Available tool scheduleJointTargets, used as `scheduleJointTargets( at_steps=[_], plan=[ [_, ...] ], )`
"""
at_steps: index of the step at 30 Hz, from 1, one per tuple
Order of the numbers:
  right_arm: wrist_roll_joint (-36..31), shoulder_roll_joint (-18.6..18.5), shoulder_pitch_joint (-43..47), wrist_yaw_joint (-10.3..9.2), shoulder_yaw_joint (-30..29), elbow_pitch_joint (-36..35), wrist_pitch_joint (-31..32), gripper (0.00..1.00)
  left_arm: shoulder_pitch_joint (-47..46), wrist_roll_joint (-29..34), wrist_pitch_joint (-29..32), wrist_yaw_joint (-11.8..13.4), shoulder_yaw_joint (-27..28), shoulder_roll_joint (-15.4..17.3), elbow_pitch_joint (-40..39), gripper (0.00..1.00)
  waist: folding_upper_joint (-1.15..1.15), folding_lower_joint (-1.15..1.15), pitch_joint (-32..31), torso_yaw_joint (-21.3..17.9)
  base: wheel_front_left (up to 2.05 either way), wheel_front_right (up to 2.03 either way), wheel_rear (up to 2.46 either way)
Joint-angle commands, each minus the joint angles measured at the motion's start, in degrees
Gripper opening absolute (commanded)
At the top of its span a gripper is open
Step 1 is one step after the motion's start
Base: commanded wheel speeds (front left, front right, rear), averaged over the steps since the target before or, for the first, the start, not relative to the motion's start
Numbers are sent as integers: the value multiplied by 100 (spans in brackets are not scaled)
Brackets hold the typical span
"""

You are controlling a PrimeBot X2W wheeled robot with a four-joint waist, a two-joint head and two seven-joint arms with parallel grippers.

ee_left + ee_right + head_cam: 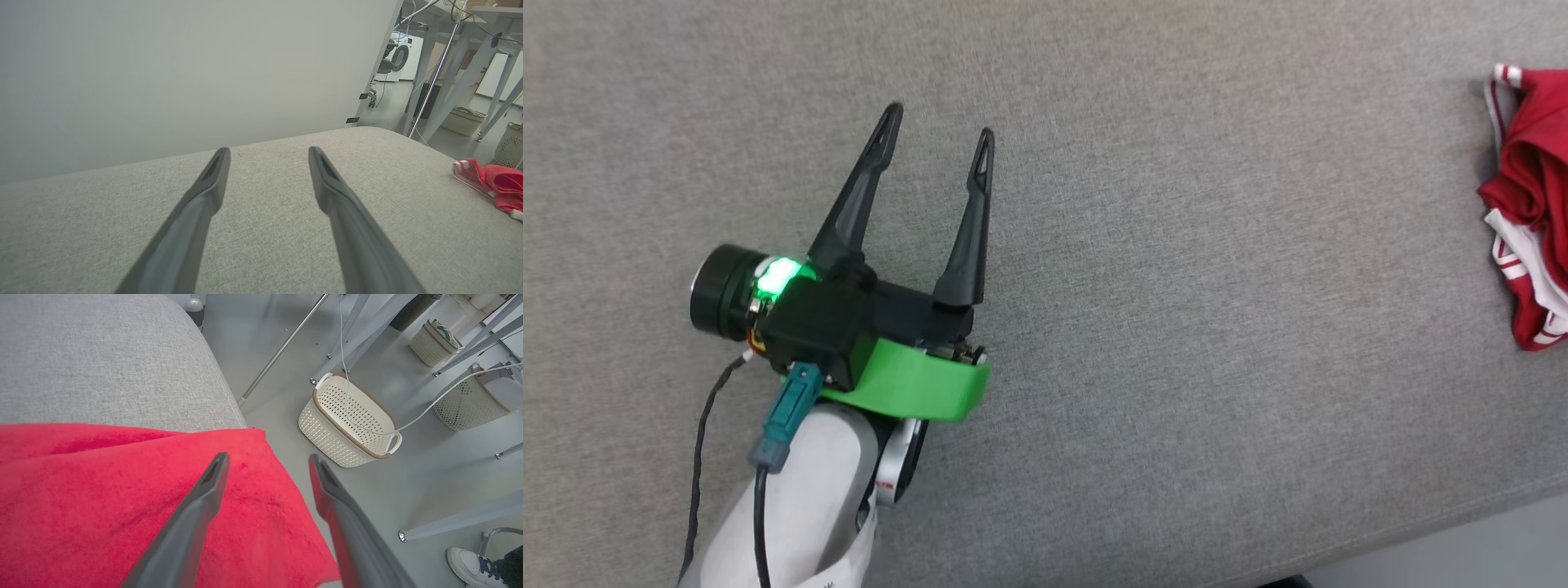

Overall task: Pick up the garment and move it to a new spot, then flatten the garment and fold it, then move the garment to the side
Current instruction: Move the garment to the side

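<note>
A red jersey (1529, 175) with white striped trim lies bunched at the far right edge of a grey fabric counter (1176, 286). The left tool (940, 119) hovers well away, fingers spread. The right tool (267, 457) hangs over the red cloth, fingers apart, gripping nothing. The jersey looks light, soft and floppy; a hem or shoulder edge seems the best pinch.

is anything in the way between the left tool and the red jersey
Nothing visible does. Between the open left tool and the red jersey, bunched at the right edge, lies just the bare grey surface.
</note>
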Motion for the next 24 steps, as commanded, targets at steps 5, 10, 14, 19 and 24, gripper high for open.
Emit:
scheduleJointTargets(
  at_steps=[5,10,14,19,24],
  plan=[
    [-121,493,467,-8,-252,-203,-367,100,449,-250,-172,119,93,-78,218,100,0,0,-850,270,0,0,0],
    [-145,838,1076,-8,-403,-745,-513,100,807,-433,-282,207,167,-162,432,100,0,0,-1253,454,0,0,0],
    [-67,1181,1641,-8,-428,-1314,-546,100,1045,-552,-349,252,235,-213,599,100,0,0,-1509,612,0,0,0],
    [-162,1611,2348,-8,-427,-2175,-549,100,1298,-679,-409,300,360,-267,800,100,0,0,-1806,821,0,0,0],
    [-366,2031,2965,-8,-571,-3000,-349,100,1480,-790,-440,345,548,-311,982,100,0,0,-2064,1048,0,0,0]
  ],
)
